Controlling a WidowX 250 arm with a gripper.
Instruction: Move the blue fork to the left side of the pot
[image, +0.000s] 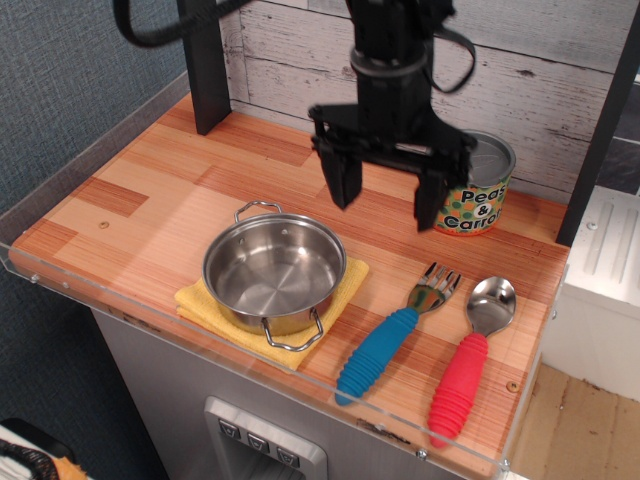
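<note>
Far left: bare stretch of the wooden worktop (130, 200), edged by a clear rim. At the back left, a dark upright post (205, 65) against the pale plank wall.

Left of centre: the pot (274, 272), shiny steel, round and shallow, upright and empty, seated on a folded yellow cloth (340, 290) near the front edge; one wire loop handle toward the wall, the other toward the front.

Centre, above the worktop: the gripper (385, 200), black, pointing down, its two fingers (342, 180) spread wide apart with nothing between them; hanging clear of the surface, behind the pot's right side and behind the fork.

Right of centre: the blue fork (390, 340), flat on the worktop, well apart from the pot's right side, thick ribbed handle toward the front edge, metal tines angled toward the back right; touched by nothing.

Behind, partly hidden by the right finger: a green-dotted "Peas & Carrots" can (478, 195), upright.

Far right: a red-handled spoon (468, 362), just beside the fork and roughly parallel to it, bowl toward the back.
</note>
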